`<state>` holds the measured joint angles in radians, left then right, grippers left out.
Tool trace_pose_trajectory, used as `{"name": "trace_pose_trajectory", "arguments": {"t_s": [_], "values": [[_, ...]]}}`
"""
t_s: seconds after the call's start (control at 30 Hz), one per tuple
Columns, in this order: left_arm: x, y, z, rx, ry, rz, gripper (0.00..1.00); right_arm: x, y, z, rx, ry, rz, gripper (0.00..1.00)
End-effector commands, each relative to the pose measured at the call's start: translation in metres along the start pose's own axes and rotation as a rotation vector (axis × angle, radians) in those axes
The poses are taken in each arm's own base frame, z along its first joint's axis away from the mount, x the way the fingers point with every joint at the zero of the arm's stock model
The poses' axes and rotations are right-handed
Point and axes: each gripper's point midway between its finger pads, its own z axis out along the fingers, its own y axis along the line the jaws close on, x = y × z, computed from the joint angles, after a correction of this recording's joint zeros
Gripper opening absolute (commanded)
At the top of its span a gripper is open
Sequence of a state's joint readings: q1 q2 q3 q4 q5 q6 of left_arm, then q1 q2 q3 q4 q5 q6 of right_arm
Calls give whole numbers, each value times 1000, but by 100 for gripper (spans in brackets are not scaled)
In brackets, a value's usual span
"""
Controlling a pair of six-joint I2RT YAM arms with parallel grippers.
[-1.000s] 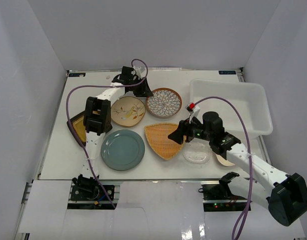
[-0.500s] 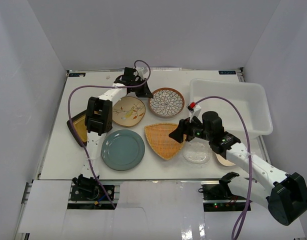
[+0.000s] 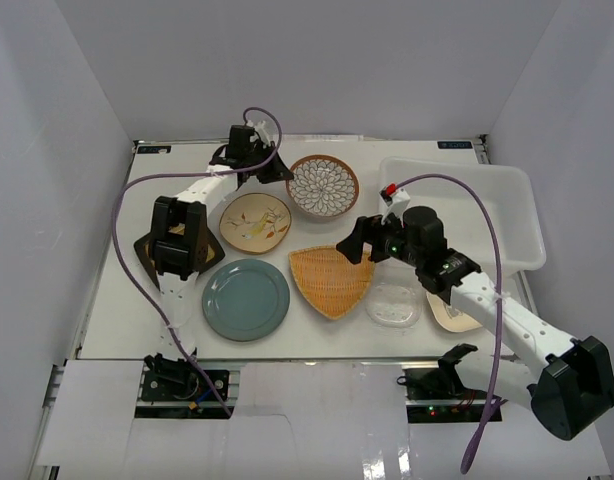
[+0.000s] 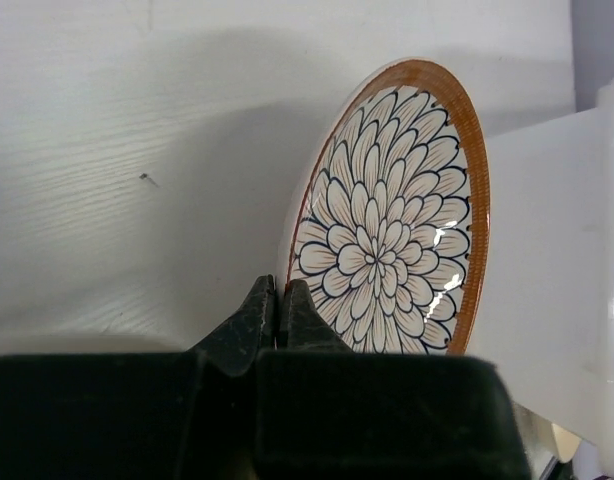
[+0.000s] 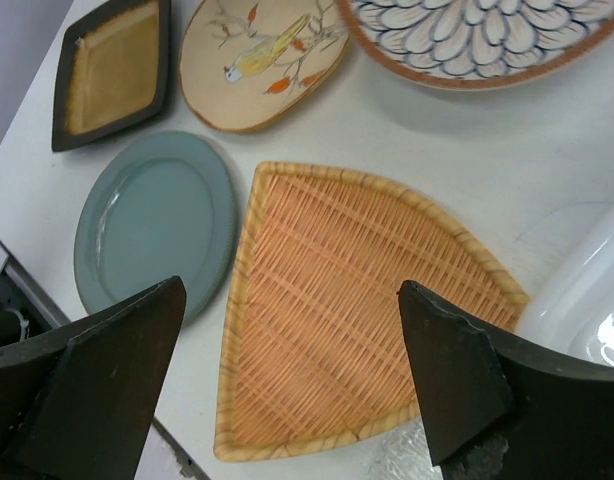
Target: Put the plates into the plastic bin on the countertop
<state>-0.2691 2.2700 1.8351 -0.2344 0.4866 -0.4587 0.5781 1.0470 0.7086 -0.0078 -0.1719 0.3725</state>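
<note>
Petal plate point(image 3: 323, 186) has shifted toward 12 o'clock with the left claw point(image 3: 279, 173).

Top view: the bin point(image 3: 467, 215) sits at 3 o'clock on the white worktop point(image 3: 177, 158). The walls are white, and the edge stickers point(image 3: 457, 145) are unreadable.

Left wrist: the claw is clamped on the petal plate's rim.

Right wrist: the right claw point(image 5: 287, 365) gapes wide and empty above the woven plate point(image 5: 357, 290).

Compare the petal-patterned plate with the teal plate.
The petal-patterned plate has dark-outlined petals and a brown rim; the teal plate is plain. The left gripper pinches the petal-patterned plate's rim; nothing touches the teal plate. The petal-patterned plate is far back near the plastic bin; the teal plate lies near the front edge. Both are round.
</note>
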Motion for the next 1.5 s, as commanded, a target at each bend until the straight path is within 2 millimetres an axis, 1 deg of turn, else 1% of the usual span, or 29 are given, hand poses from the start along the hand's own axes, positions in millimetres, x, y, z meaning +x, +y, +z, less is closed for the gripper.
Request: {"name": "trace_pose_trajectory", "arguments": {"t_s": [0.0,0.1,0.13,0.17,0.2,0.23,0.27,0.3,0.37,0.43,0.47,0.5,0.6,0.7,0.77,0.93,0.97,1.0,1.03,1.1,1.13,1.2,1.23,1.27,1.3,1.37,1.4,1.43,1.47], "values": [[-102,-88,-99,183,-301,68,0,-51,-2,4,48,-111,6,92],[-98,-87,-123,192,-321,34,0,-82,-17,12,94,-153,24,90],[-90,-83,-124,198,-317,3,0,-86,-36,19,132,-142,47,90],[-92,-92,-139,218,-335,4,0,-102,-37,20,129,-164,52,90],[-87,-95,-143,237,-327,-2,0,-108,-40,22,119,-163,72,90],[-85,-99,-148,249,-329,-2,0,-111,-55,28,145,-156,95,90],[-73,-97,-148,252,-305,-33,0,-116,-57,31,145,-160,101,90],[-71,-106,-158,276,-307,-28,0,-130,-52,32,126,-179,101,90],[-55,-104,-161,282,-281,-62,0,-133,-52,42,95,-162,111,90],[-50,-112,-173,290,-291,-57,0,-137,-35,49,-15,-145,98,90],[-40,-110,-171,282,-276,-67,0,-136,-30,51,-51,-131,97,90],[-39,-115,-179,281,-290,-58,0,-133,-27,53,-70,-118,105,90],[-30,-114,-181,248,-298,-59,0,-127,-29,57,-74,-125,148,93],[-23,-128,-191,277,-295,-48,0,-115,-42,62,-28,-118,198,97],[-19,-143,-201,304,-302,-26,0,-106,-48,63,-4,-107,217,90],[-1,-152,-213,310,-311,-22,0,-99,-51,61,10,-102,230,74],[1,-156,-217,317,-314,-14,0,-98,-50,61,6,-100,231,63],[3,-157,-218,318,-313,-12,0,-100,-46,59,-5,-102,234,45],[10,-155,-217,316,-303,-15,2,-102,-46,57,-7,-106,235,35],[16,-159,-224,329,-294,-13,16,-107,-43,51,0,-130,239,8],[18,-160,-226,333,-296,-10,42,-111,-44,47,8,-144,238,8],[26,-165,-241,350,-307,4,66,-124,-42,35,22,-193,234,8],[31,-166,-245,348,-302,9,82,-130,-48,29,35,-214,252,8],[38,-164,-249,340,-296,27,87,-136,-49,23,36,-234,255,8],[43,-169,-262,337,-303,50,91,-149,-59,7,57,-281,259,8],[55,-166,-273,314,-304,104,98,-159,-72,-10,93,-315,263,8],[70,-159,-274,288,-272,108,98,-168,-90,-27,152,-357,265,8],[73,-161,-288,279,-304,145,98,-166,-104,-36,199,-353,272,8],[79,-159,-292,268,-308,161,98,-166,-114,-45,230,-362,278,8]]}}
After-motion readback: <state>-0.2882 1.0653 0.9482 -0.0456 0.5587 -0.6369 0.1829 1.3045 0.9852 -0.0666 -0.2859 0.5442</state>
